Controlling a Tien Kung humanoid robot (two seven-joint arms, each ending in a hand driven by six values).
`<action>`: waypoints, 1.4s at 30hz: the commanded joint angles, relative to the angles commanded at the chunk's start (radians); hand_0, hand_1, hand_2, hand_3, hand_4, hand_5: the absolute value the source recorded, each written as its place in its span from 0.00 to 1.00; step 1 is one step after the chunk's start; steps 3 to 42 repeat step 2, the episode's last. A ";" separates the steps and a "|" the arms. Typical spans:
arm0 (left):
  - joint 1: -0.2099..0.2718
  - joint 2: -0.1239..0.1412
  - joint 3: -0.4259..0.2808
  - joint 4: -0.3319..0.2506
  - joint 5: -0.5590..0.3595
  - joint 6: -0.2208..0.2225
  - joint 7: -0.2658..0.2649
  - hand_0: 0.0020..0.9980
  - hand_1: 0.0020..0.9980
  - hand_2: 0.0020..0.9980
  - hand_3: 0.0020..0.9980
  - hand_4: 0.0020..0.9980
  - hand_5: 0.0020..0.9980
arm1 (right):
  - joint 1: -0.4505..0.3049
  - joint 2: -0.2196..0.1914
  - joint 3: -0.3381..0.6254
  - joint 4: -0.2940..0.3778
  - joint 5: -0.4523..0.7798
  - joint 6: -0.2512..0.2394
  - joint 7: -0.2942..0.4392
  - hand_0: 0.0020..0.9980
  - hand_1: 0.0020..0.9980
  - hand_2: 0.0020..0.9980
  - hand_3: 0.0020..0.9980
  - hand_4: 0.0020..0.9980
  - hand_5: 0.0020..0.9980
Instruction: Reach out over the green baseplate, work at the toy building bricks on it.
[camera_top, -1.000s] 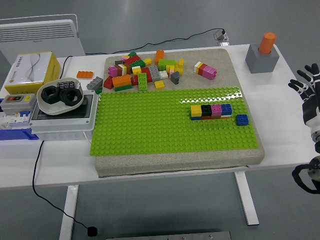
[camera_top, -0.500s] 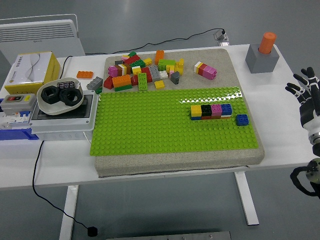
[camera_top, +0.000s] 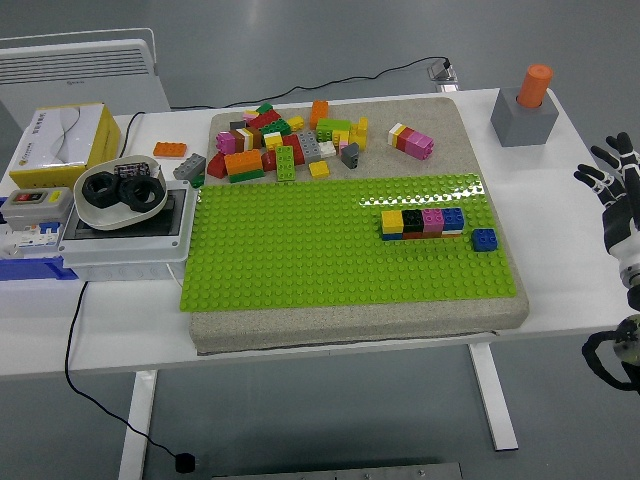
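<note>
Bricks (camera_top: 423, 222) in a short yellow, black, pink and blue row stand on the green baseplate (camera_top: 300, 250), a lone blue brick (camera_top: 484, 239) just beside them, all well to the left of the right hand (camera_top: 618, 195). That hand, cut off by the picture's right edge, hovers past the table's (camera_top: 560, 200) end with fingers spread, grasping nothing.

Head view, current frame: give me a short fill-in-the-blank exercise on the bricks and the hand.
1. The row of bricks on the baseplate runs yellow, black, pink, then ____.
2. The single blue brick sits just to the ____ of that row's end.
3. The right hand is at the table's right edge with its fingers ____, holding nothing.
4. The loose brick pile lies on the mat on the ____ side of the baseplate.

Missing words: blue; right; spread; far
</note>
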 joint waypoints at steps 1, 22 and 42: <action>0.001 -0.001 0.001 0.000 -0.003 0.000 0.001 0.74 0.69 0.70 0.76 0.95 0.88 | -0.001 0.000 0.003 0.000 -0.002 0.000 -0.001 0.62 0.49 0.62 0.64 0.92 0.54; 0.002 -0.002 0.002 0.000 -0.005 -0.001 0.003 0.74 0.69 0.70 0.76 0.95 0.88 | -0.002 -0.001 0.006 0.000 -0.003 -0.001 -0.001 0.62 0.49 0.62 0.64 0.92 0.54; 0.002 -0.002 0.002 0.000 -0.005 -0.001 0.003 0.74 0.69 0.70 0.76 0.95 0.88 | -0.002 -0.001 0.006 0.000 -0.003 -0.001 -0.001 0.62 0.49 0.62 0.64 0.92 0.54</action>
